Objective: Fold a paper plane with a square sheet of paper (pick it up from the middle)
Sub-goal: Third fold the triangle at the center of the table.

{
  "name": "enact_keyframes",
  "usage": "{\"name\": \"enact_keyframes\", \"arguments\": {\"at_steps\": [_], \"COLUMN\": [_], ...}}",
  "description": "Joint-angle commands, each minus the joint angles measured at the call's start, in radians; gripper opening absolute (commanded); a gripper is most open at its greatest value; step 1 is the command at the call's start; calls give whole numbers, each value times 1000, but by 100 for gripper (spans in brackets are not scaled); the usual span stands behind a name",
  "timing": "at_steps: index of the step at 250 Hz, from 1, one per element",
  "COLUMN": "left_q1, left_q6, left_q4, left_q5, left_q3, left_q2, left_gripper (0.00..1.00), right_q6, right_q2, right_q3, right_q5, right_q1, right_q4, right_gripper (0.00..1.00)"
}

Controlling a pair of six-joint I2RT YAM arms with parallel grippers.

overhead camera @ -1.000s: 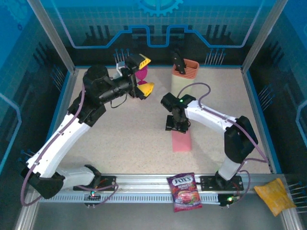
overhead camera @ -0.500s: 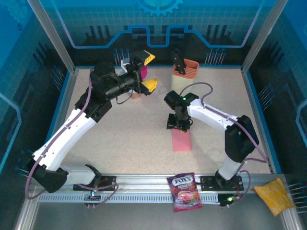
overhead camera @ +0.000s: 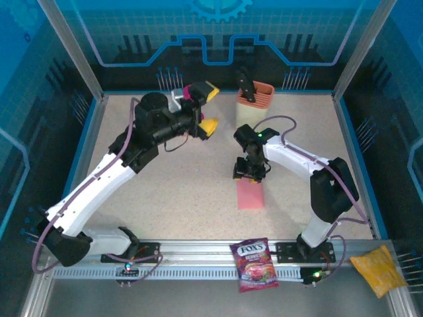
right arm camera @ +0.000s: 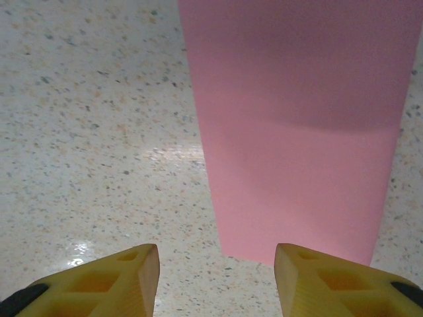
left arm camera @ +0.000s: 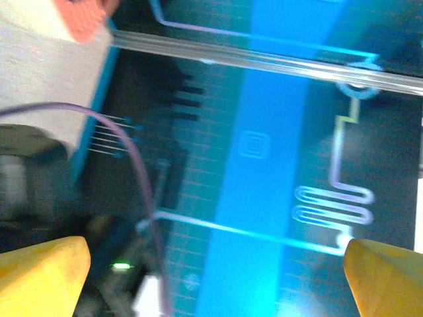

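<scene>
Mid-fold: right gripper (right arm camera: pixel 218 264) is hovering half-open and empty over the pink paper's (right arm camera: pixel 297 132) far end, mid-table. Left gripper (overhead camera: pixel 209 107) is hanging wide open. Next, probably lowering and pinching that edge.

A speckled beige bench (overhead camera: pixel 178 191) sits inside a boxed enclosure. Glossy blue walls (overhead camera: pixel 132 33), printed with pale circuit-style lines and a gear shape, rise on three sides. Silver metal posts (overhead camera: pixel 69 49) stand at the back corners. A silver slotted rail (overhead camera: pixel 198 254) runs along the near edge. Soft glare shines on the bench.
</scene>
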Motion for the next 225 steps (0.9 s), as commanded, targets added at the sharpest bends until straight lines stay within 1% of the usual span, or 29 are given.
{"name": "enact_keyframes", "arguments": {"at_steps": [1, 9, 22, 33, 46, 58, 72, 82, 93, 124, 134, 175, 209, 225], "left_q1": [-3, -2, -5, -4, -5, 0, 0, 1, -5, -21, -24, -27, -31, -33], "left_q6": [144, 162, 240, 250, 316, 315, 371, 384, 438, 598, 632, 695, 740, 746], "left_q4": [-199, -253, -283, -337, -306, -308, -260, -281, -250, -260, -260, -204, -196, -197], "left_q5": [-90, -97, -112, -125, -133, -114, -80, -57, -24, 14, 17, 71, 66, 64], "left_q3": [-101, -121, -168, -205, -273, -326, -382, -398, -416, -392, -380, -373, -358, -346], "left_q2": [-77, -93, -116, -129, -140, -135, -114, -85, -48, 63, 91, 181, 236, 255], "left_gripper": [100, 100, 100, 100, 100, 100, 100, 100, 100, 100, 100, 100, 100, 100], "right_q6": [-61, -66, -76, -78, -74, -69, -60, -58, -50, -65, -75, -89, -110, -123], "right_q2": [-42, -50, -61, -69, -85, -99, -111, -119, -133, -174, -184, -189, -163, -165], "right_q3": [-1, -5, -15, -25, -47, -73, -107, -131, -164, -248, -269, -339, -373, -384], "right_q5": [-95, -114, -146, -166, -183, -197, -204, -202, -201, -209, -213, -244, -253, -264], "right_q1": [-38, -45, -56, -62, -63, -68, -79, -90, -109, -162, -175, -215, -249, -270], "right_q4": [50, 67, 93, 104, 127, 149, 172, 186, 199, 269, 283, 330, 345, 345], "right_gripper": [50, 50, 49, 49, 48, 47, 45, 42, 38, 22, 19, 10, 4, 3]}}
